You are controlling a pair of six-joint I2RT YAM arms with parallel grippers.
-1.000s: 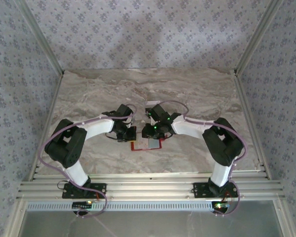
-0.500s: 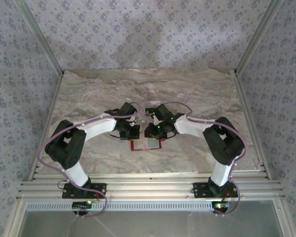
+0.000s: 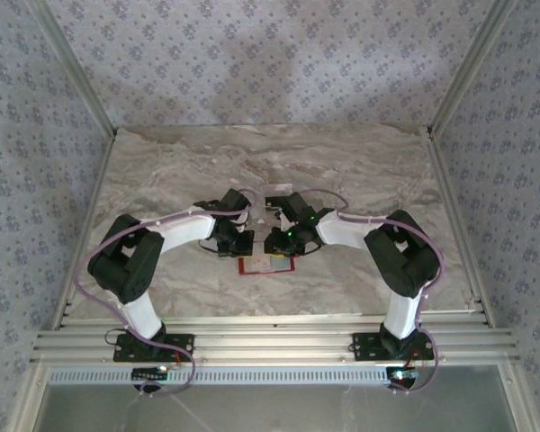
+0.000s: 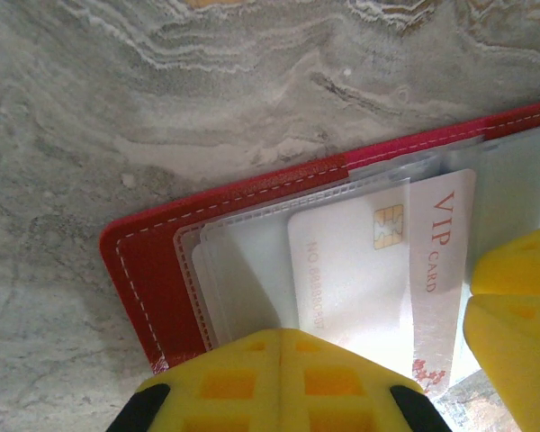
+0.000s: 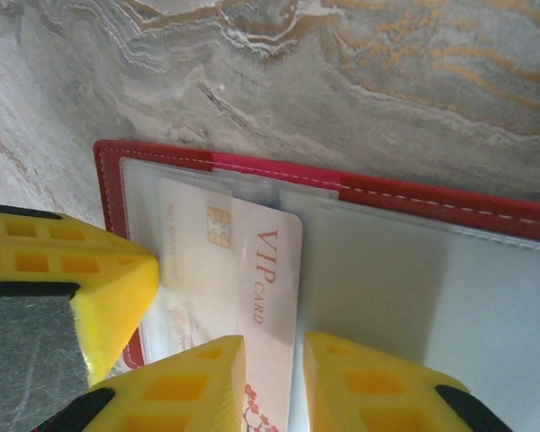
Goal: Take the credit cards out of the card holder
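The card holder (image 4: 137, 270) is red, stitched white. The credit card (image 4: 342, 270) is white, lettered red; the bench (image 4: 162, 81) veined grey.

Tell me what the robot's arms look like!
The left arm and the right arm are both white tubes joined by chunky black joints, with thin purple cables looping alongside. Small green lights glow near the right wrist. The left end effector and right end effector have bright yellow fingers moulded with square pockets.

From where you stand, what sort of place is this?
Probably a small robot test booth: a marble-look table walled by patterned panels on metal framing, with a left arm and a right arm bolted at its near edge, working over a red card holder.
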